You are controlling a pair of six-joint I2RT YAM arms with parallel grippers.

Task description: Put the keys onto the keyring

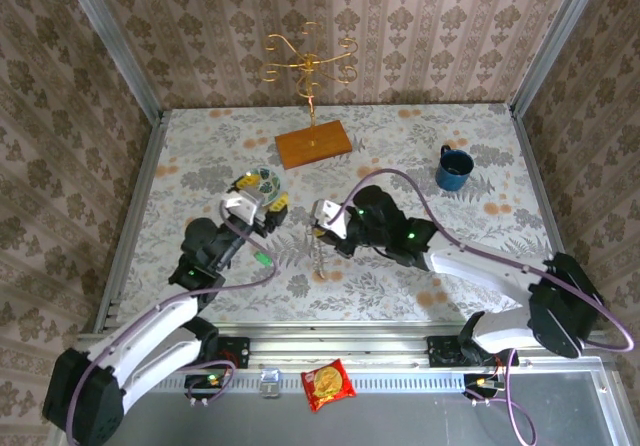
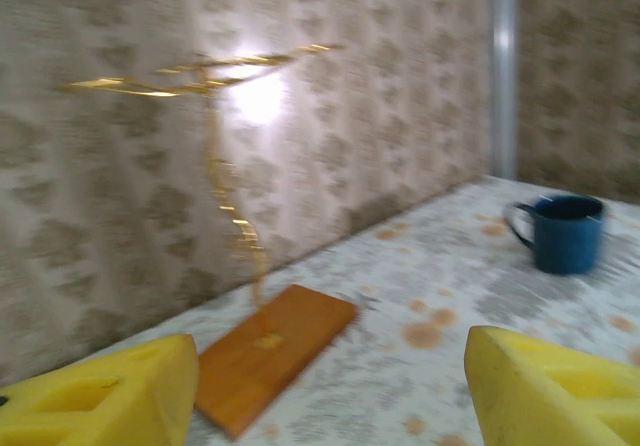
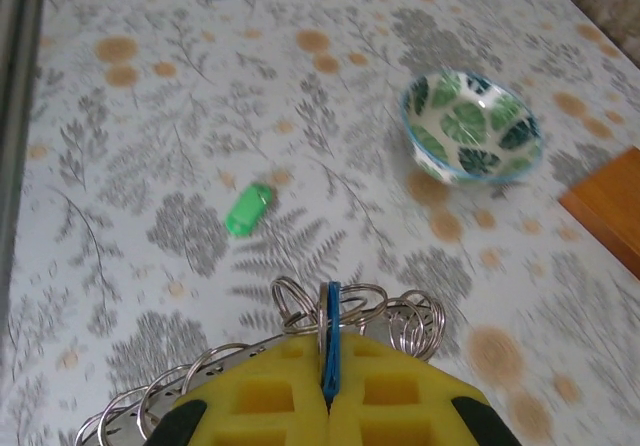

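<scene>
Floral tablecloth (image 3: 150, 146): right fingers (image 3: 400, 391) pinch thin blue key (image 3: 331, 341) amid rings (image 3: 415, 326), left fingers (image 2: 540, 386) released.

Floral tablecloth (image 1: 420, 136). Top centre of the overhead view: gold wire stand (image 1: 310, 61) upright on wooden base (image 1: 313, 144). Upper right: blue mug (image 1: 454, 169), upright. Bottom centre: red-yellow snack packet (image 1: 328, 384). Right wrist view, upper right: green-and-white leaf-patterned bowl (image 3: 440, 151), upright.

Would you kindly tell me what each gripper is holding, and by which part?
The right gripper clamps the blue key, edge-on, by its blue head, with metal rings around it. The left gripper is open and holds nothing.
</scene>
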